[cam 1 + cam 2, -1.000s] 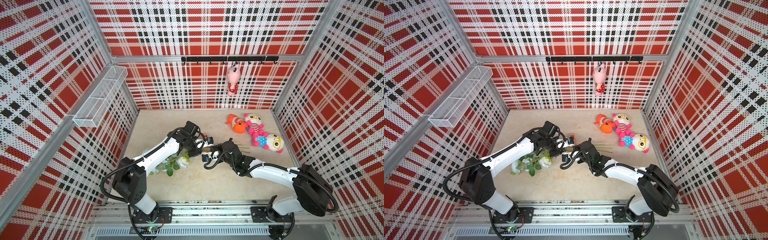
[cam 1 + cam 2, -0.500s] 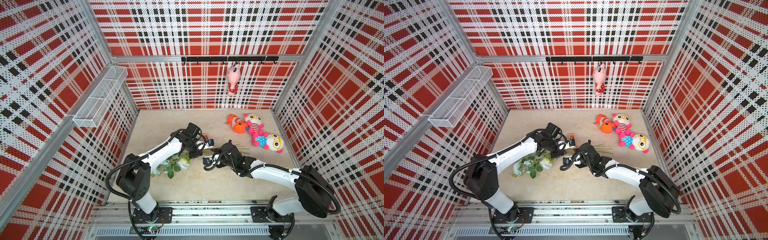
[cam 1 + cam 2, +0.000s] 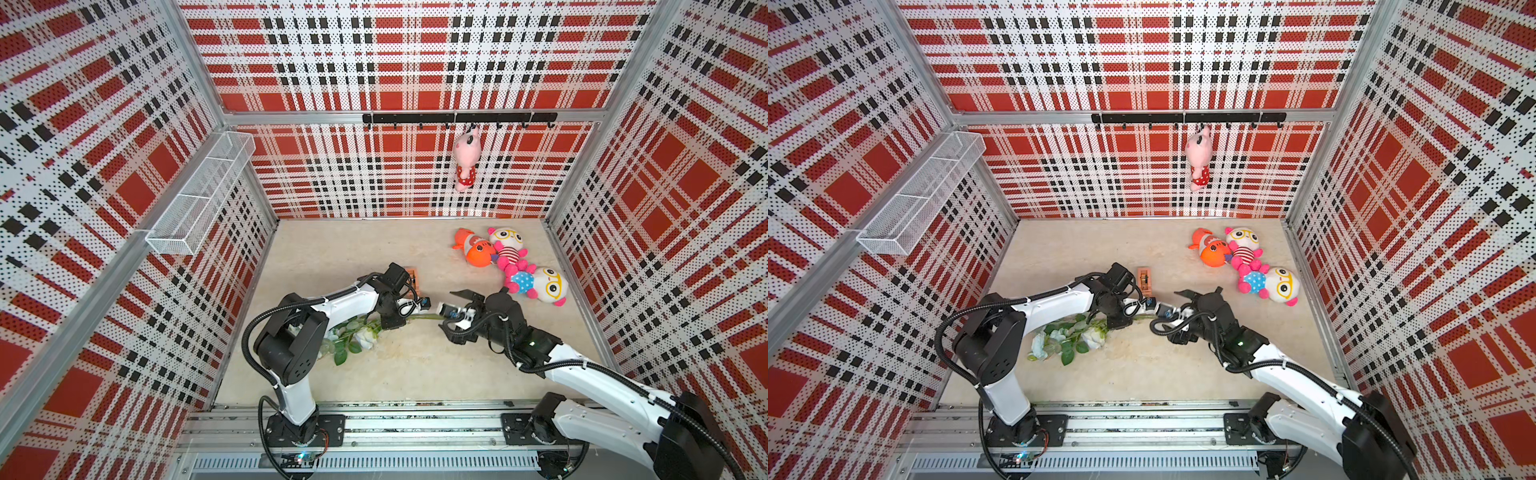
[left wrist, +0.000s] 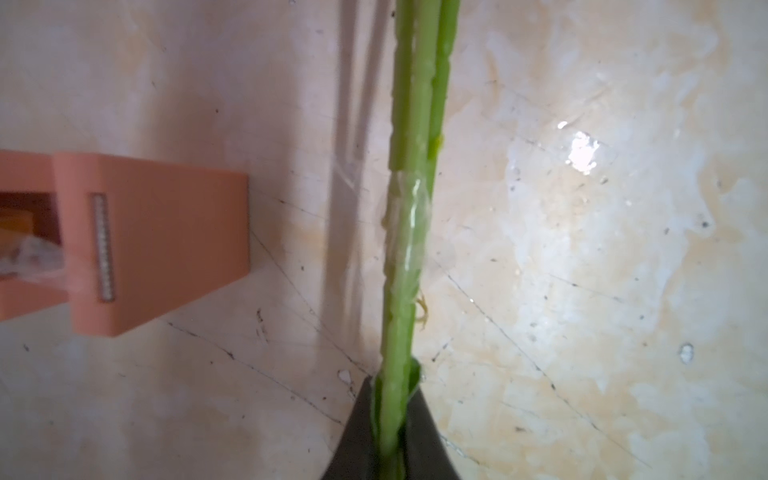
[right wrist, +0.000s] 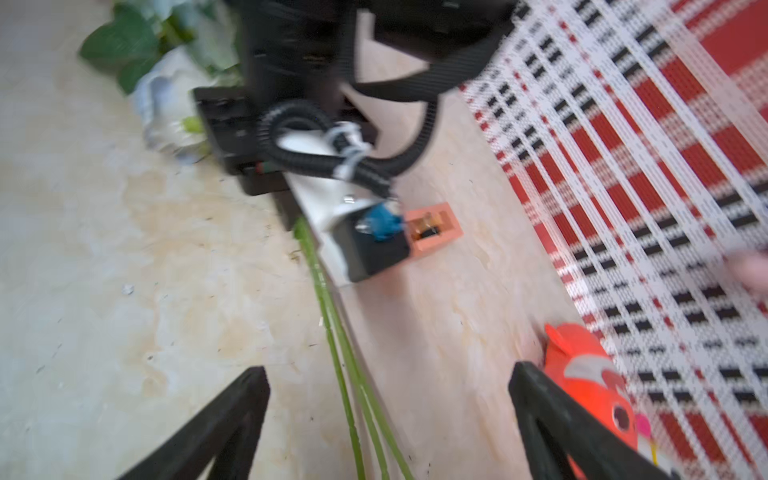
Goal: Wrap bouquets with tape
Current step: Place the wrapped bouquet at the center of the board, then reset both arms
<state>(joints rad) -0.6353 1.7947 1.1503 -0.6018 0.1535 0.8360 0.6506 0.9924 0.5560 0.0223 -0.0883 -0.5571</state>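
Observation:
The bouquet [image 3: 357, 337] [image 3: 1073, 338] of pale blue-white roses lies on the table, stems pointing right. My left gripper [image 4: 397, 382] [image 3: 390, 321] is shut on the stems [image 4: 405, 124]. A band of clear tape [image 4: 408, 232] wraps them just beyond the fingers. The peach-orange tape dispenser [image 3: 1144, 279] [image 4: 162, 249] [image 5: 434, 226] stands on the table right behind the left wrist. My right gripper [image 5: 388, 374] [image 3: 448, 311] is open at the far end of the stems [image 5: 332, 316], which run between its fingers untouched.
An orange plush fish [image 3: 477, 251] and two plush dolls [image 3: 510, 249] [image 3: 542, 284] lie at the back right, close behind the right gripper. A pink plush [image 3: 465, 160] hangs from the hook rail. A wire basket [image 3: 199, 195] hangs on the left wall.
My right gripper has opened, let go of the stems and drawn back to the right. The left gripper stays on the stems.

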